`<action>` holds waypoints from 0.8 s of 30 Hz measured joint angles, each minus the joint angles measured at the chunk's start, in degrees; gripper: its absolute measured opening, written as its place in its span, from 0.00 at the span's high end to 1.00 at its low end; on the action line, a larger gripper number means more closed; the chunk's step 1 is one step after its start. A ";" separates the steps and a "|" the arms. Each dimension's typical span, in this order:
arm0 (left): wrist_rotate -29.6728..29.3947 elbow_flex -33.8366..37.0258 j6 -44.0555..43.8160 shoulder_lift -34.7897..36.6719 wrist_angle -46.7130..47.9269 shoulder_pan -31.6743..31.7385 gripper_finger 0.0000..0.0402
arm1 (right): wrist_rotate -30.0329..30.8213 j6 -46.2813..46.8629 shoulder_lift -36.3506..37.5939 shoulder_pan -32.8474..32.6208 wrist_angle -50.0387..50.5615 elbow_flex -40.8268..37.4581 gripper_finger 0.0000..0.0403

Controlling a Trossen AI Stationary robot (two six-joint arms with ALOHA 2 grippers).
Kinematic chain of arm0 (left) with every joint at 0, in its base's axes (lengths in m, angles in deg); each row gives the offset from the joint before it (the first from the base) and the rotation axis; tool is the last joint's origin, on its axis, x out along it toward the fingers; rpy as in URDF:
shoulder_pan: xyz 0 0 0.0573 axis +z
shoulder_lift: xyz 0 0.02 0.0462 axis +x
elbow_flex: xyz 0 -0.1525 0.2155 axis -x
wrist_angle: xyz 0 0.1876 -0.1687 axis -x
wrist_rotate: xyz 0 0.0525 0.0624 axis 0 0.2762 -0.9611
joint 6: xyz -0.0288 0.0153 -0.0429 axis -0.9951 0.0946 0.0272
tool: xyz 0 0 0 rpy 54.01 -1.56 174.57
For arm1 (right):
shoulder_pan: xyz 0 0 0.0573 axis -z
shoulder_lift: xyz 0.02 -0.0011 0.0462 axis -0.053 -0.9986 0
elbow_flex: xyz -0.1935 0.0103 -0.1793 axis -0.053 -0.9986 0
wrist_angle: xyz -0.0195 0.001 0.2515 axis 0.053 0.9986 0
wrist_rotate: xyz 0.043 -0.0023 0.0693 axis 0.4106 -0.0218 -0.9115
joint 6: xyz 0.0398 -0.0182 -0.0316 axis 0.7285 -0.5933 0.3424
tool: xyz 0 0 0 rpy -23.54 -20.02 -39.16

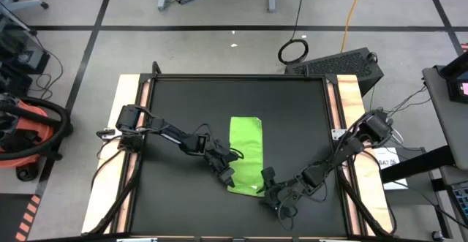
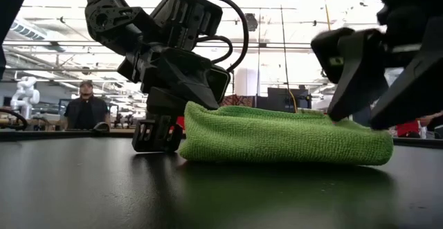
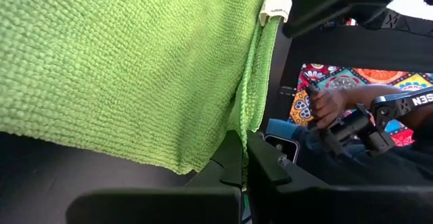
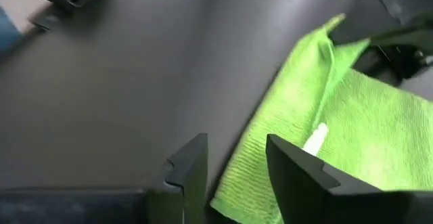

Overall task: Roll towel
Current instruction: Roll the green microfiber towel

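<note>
towel (image 1: 246,154): soft, limp; grip 6 o'clock edge | left pincer (image 1: 224,175): pinching towel | right pincer (image 1: 270,191): spread

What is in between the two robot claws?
The towel: its near end lies between the left gripper and right gripper, clearest in the high view.

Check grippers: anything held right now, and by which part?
Left gripper is shut on the towel, pinching its folded edge at a near corner. Right gripper is open beside the opposite near corner, holding nothing.
</note>
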 joint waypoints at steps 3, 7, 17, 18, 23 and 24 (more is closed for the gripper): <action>0.65 0.00 0.25 0.00 0.04 0.02 1.00 | 0.28 2.11 -0.59 0.02 0.99 0.00 0.64; 0.88 0.00 0.32 0.00 0.07 0.04 1.00 | 2.20 4.34 -0.60 0.00 1.81 0.00 0.60; 1.09 0.10 -0.07 0.00 -1.07 0.04 1.00 | -0.44 7.28 -0.60 1.30 4.74 0.03 0.59; 1.09 0.09 -0.07 0.00 -1.07 0.04 1.00 | -0.95 7.57 -0.60 1.44 5.18 0.03 0.62; 1.00 0.11 -0.20 -0.01 -2.03 0.04 0.99 | -1.88 7.22 -0.60 1.70 5.66 0.03 0.79; 0.83 0.11 -0.27 -0.04 -2.32 0.04 0.98 | -2.02 7.20 -0.60 1.70 5.68 0.03 0.82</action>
